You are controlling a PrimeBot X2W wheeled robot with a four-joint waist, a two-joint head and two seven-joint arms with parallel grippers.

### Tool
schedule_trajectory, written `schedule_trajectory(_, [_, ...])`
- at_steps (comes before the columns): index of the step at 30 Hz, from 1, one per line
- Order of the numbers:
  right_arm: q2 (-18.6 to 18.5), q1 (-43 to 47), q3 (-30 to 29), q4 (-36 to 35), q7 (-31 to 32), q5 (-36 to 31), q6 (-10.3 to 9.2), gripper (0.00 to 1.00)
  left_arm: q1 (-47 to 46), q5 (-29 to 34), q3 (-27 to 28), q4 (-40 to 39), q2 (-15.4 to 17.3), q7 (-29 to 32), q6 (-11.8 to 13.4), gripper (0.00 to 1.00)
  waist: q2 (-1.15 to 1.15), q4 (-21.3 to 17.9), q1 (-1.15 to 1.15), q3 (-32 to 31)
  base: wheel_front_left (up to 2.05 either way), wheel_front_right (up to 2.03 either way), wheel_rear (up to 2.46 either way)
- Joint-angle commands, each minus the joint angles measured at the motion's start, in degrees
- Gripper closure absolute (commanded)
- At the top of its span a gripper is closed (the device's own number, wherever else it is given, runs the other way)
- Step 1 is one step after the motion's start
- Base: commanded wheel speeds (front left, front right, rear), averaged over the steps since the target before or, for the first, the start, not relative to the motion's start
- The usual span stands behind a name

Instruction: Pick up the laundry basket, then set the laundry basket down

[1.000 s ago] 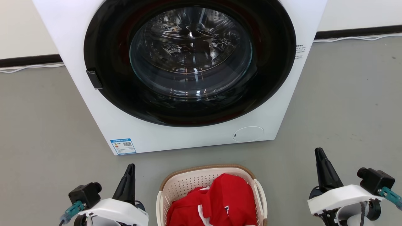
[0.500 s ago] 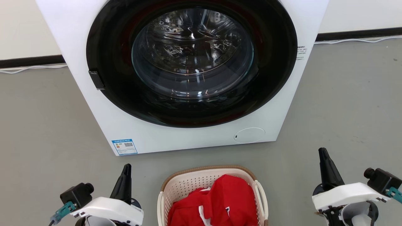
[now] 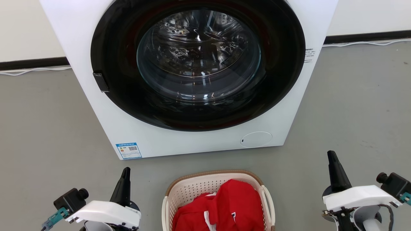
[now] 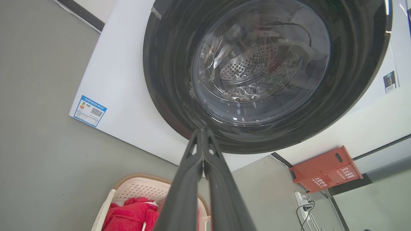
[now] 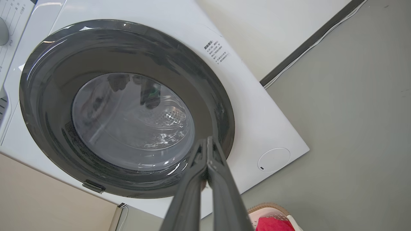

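The laundry basket (image 3: 189, 191) sits on the floor (image 3: 48, 128) just in front of the washing machine (image 3: 192, 144), red clothes (image 3: 231, 205) inside, with the left pincer (image 3: 126, 170) and right pincer (image 3: 330, 154) pressed together, one off each side, holding nothing. Fits either waiting for the lift or already set back down; only the machine crowds it.

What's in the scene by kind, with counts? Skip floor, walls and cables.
Washing machine: 1
Laundry basket: 1
Red clothes pile: 1 (number of garments can't be told)
Orange-red crate: 1
Grippers: 2, left gripper and right gripper, both shut
Total: 6
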Motion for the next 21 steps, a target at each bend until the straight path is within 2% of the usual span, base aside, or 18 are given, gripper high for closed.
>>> schedule_trajectory(1, [-0.28, -0.86, -0.14, -1.69, 0.63, 1.34, 0.16, 1.00, -1.86, -1.44, 1.01, -1.77, 0.38, 0.39, -0.40, 1.00, 0.00, 0.02, 0.00, -0.02, 0.00, 0.00, 0.00])
schedule_trajectory(21, [0.51, -0.47, -1.70, -2.69, 3.96, 12.59, 0.23, 1.00, -1.91, -12.77, 3.02, -2.53, 0.48, 3.77, -0.80, 1.00, 0.00, 0.50, 0.00, -0.46, 0.00, 0.00, 0.00])
